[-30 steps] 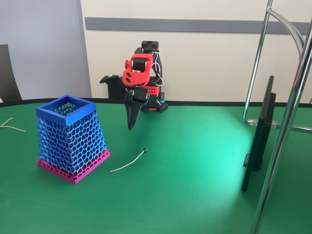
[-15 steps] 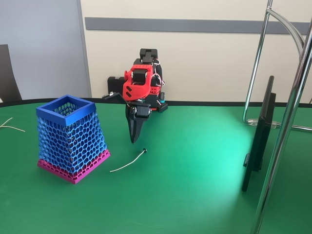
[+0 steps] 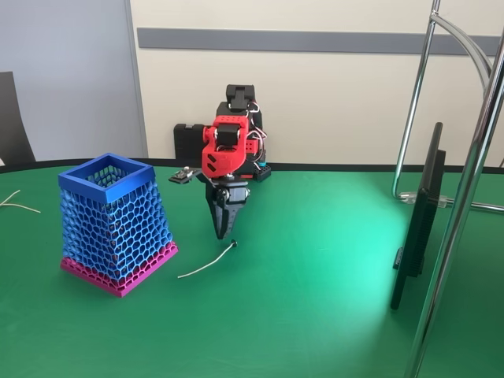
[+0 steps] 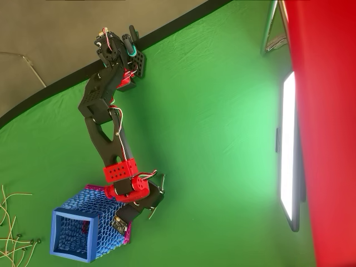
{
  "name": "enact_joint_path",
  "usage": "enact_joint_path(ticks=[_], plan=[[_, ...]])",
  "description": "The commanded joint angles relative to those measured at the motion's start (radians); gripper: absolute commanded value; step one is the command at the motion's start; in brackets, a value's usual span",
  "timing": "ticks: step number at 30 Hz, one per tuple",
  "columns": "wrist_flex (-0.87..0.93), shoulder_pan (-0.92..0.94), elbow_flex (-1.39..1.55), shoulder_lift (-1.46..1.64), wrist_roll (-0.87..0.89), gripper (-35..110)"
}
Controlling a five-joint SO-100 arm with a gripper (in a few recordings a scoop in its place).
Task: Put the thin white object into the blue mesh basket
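Lying flat on the green table (image 3: 315,315): the thin white object (image 3: 206,264), gently curved, dark knob end (image 3: 234,243) pointing away from the blue mesh basket (image 3: 116,220), pale tail end reaching toward the basket's pink base without touching it. In the overhead view, showing only as a short pale strand (image 4: 156,208) just beside the basket (image 4: 83,233), partly hidden under the arm.

Hanging just above the knob end: the gripper (image 3: 222,235) of the red and black arm (image 3: 227,150), pointing straight down, tip close over the knob. Jaws looking drawn together into one dark point and gripping nothing, though hard telling from this angle whether a narrow gap remains between them. In the overhead view, sitting beside the basket's wall (image 4: 149,204).

Standing upright to the left of the strand in the fixed view: the basket, tapering upward, solid blue rim open at the top.

Farther out from the basket: loose pale strands (image 3: 16,201) lying at the table's left edge, a dark flat screen (image 3: 417,220) standing edge-on at the right, chrome tubes (image 3: 465,197) rising beside it. Behind the table, running across: a cream wall with a grey band (image 3: 315,39), and a grey panel (image 3: 63,79) at the left. Bright light pooling on the green cloth near the screen.
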Motion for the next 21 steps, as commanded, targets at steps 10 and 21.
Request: enact_joint_path(ticks=[10,21], plan=[[0.106,-0.021,-0.020,0.006,-0.097,10],[0.110,-0.025,0.003,0.000,-0.156,17]])
